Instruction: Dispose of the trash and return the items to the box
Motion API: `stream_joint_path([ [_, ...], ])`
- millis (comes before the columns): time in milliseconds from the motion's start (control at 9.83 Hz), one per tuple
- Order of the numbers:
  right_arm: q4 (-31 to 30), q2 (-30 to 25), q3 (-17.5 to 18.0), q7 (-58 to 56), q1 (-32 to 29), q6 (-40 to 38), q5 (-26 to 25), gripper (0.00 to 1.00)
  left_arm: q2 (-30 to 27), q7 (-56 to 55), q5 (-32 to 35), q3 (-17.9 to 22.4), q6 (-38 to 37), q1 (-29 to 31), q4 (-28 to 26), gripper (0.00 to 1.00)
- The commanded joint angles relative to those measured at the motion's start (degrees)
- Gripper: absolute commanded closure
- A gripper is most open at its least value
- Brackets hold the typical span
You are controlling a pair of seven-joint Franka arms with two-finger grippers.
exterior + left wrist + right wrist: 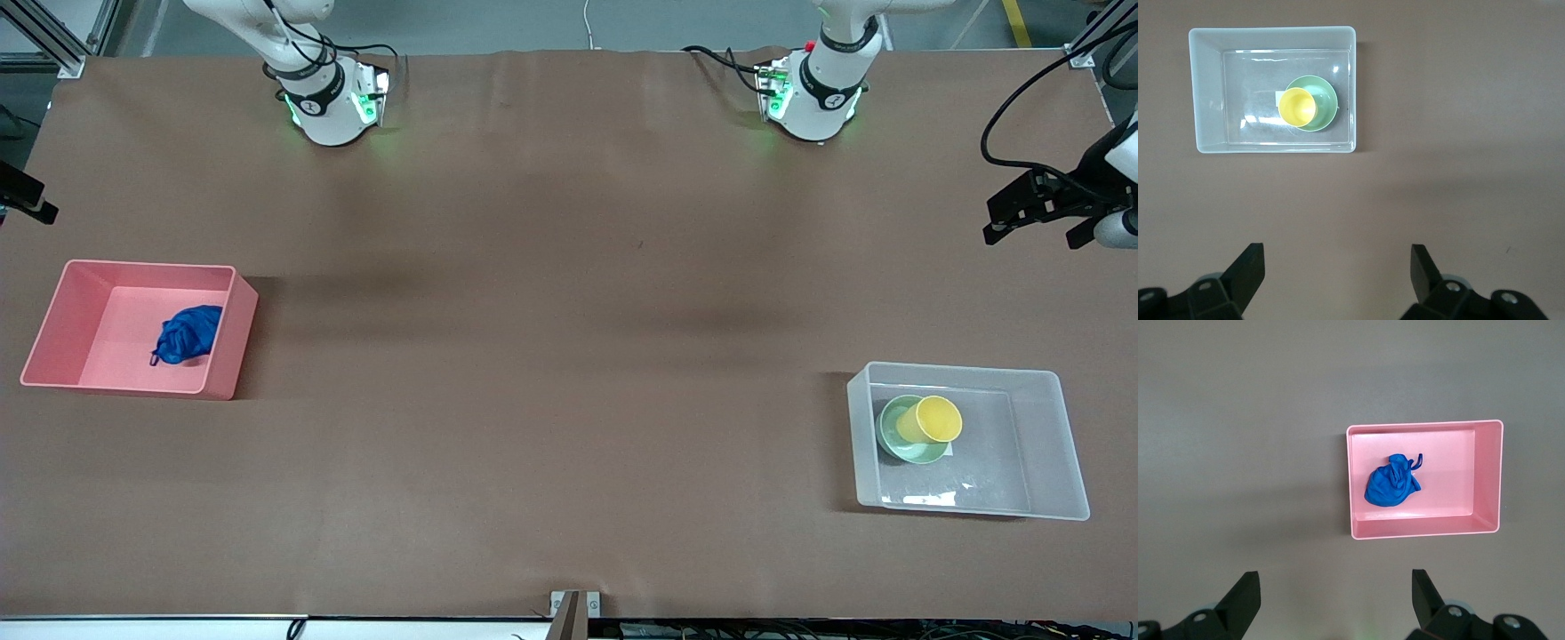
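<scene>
Trash [188, 334] in pink bin [55, 311], cup [930, 420] in bowl [893, 439] in box [1067, 449], both grippers spread.

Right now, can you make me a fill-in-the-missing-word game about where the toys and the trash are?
1. The blue wad lies inside the ____ bin.
2. The yellow cup sits in the green ____, inside the clear box.
3. The left gripper and the right gripper both have their fingers ____ and hold nothing.
4. The clear box stands toward the ____ arm's end of the table.

Missing words: pink; bowl; open; left
</scene>
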Motion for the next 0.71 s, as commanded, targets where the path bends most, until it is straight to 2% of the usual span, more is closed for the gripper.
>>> stream_joint_path([
  [0,-0.11,-0.19,0.14,-0.67,-0.32,-0.46,-0.52,0.00,-1.02,-0.92,1.53,-0.64,0.20,0.21,-3.17,0.03],
  [610,-0.11,-0.19,0.14,-0.67,-0.41,-0.46,-0.52,0.00,-0.67,-2.24,1.44,-0.64,-2.09,0.12,-2.39,0.02],
])
